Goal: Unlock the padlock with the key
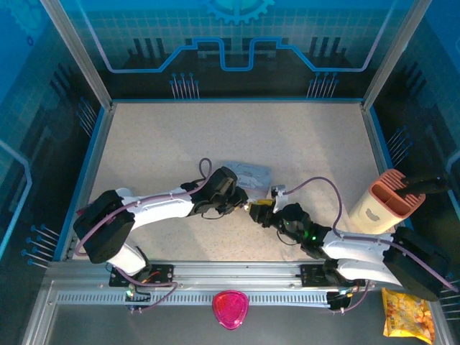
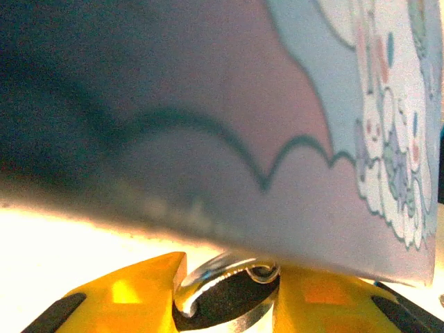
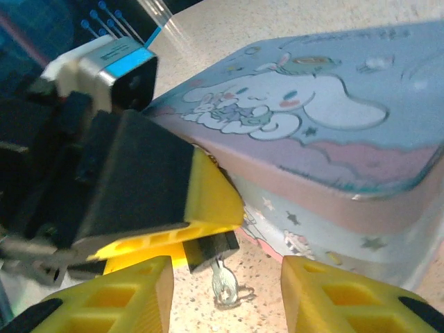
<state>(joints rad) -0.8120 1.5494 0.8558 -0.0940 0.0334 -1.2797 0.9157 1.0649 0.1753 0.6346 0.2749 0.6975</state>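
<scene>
Left end effector (image 2: 229,298) pinches padlock (image 3: 212,248) (key (image 3: 223,283) hanging below), right end effector (image 3: 227,272) spread beside cartoon-printed tin (image 3: 333,159)

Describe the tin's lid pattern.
The tin is pale blue with a white long-eared cartoon character and pink band; clearest in the right wrist view.

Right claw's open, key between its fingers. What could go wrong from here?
The tiny silvery metal key hangs ungripped under the chunky dark-grey metal padlock: it may slip out or tilt before it is gripped.
The pale blue cartoon-printed tin stands right beside the padlock: the open right claw could bump it when closing or turning.
The left claw alone pinches the padlock: a twist may spin it.
</scene>
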